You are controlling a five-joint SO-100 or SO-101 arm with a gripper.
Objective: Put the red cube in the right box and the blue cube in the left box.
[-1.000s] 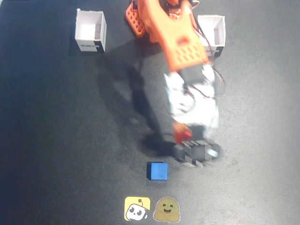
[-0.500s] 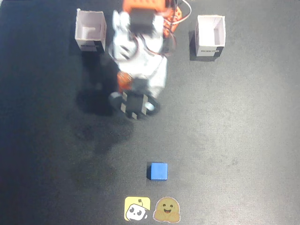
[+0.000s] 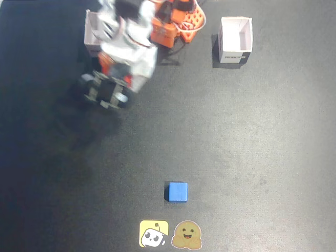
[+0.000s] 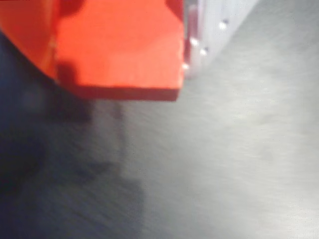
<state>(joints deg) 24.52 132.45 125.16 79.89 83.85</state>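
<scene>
The blue cube [image 3: 178, 191] sits on the dark mat near the front centre in the fixed view. The red cube is held in my gripper. The right box [image 3: 93, 32], pinkish-grey inside, stands at the upper left of the fixed view, partly hidden by the arm. The left box [image 3: 235, 39], with a bright white inner wall, stands at the upper right. My gripper [image 3: 105, 95] is blurred, just in front of the right box and above the mat. The wrist view shows the blurred red cube in the gripper over bare mat.
The arm's orange base [image 3: 176, 23] stands at the top centre between the boxes. Two stickers, one yellow [image 3: 153, 234] and one brown [image 3: 187, 235], lie at the front edge below the blue cube. The mat [image 3: 252, 136] is dark.
</scene>
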